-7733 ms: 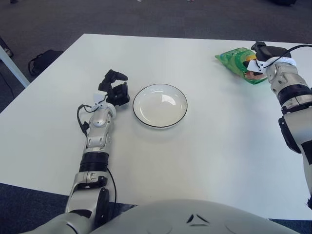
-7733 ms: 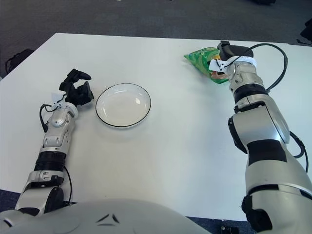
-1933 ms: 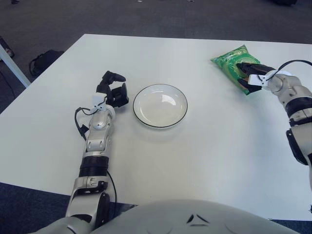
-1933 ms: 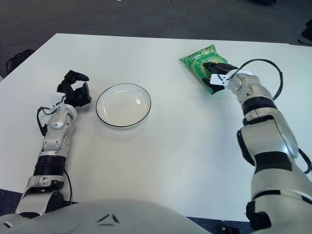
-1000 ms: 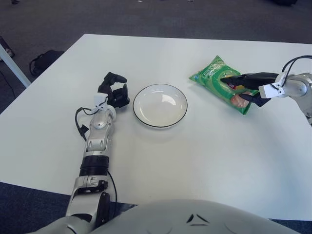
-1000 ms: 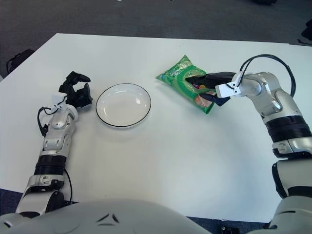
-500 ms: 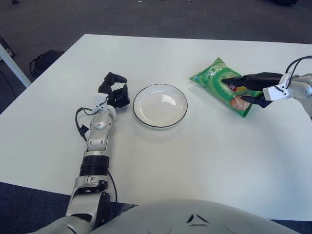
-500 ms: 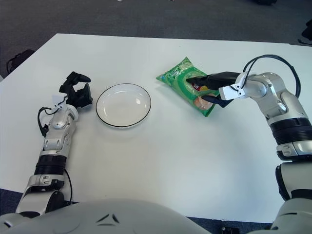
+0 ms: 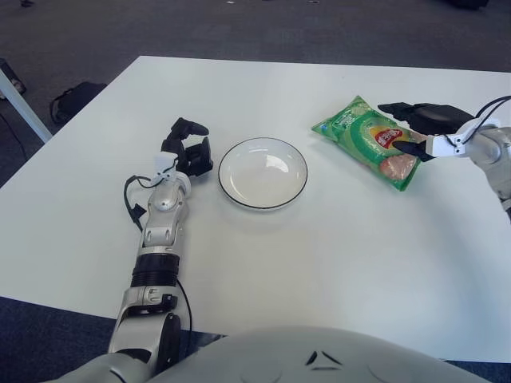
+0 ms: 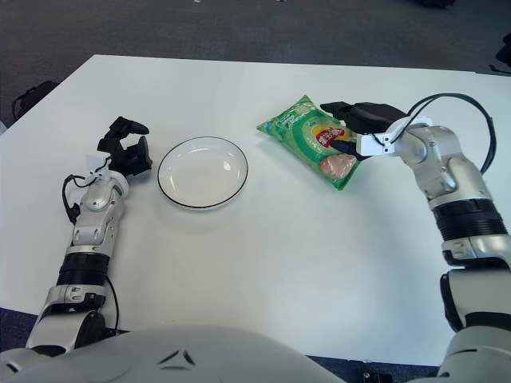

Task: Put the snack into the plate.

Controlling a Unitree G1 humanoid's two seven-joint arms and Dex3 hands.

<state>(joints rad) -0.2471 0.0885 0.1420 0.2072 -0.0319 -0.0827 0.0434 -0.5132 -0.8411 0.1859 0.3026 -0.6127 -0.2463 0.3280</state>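
The white table [image 9: 263, 263] carries an empty, dark-rimmed plate [image 9: 263, 172] near its middle, and the green snack bag [image 9: 370, 144] lies flat on the table to the plate's right — apart from it. The right hand [image 9: 425, 126] sits at the bag's right edge, fingers spread and gripping nothing; the left hand [image 9: 188, 148] shows just left of the plate, fingers curled, empty.

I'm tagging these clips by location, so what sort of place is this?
Probably an office or lab: a plain white table on dark carpet, with a bag on the floor. On the table lie only a plate and a green snack bag.
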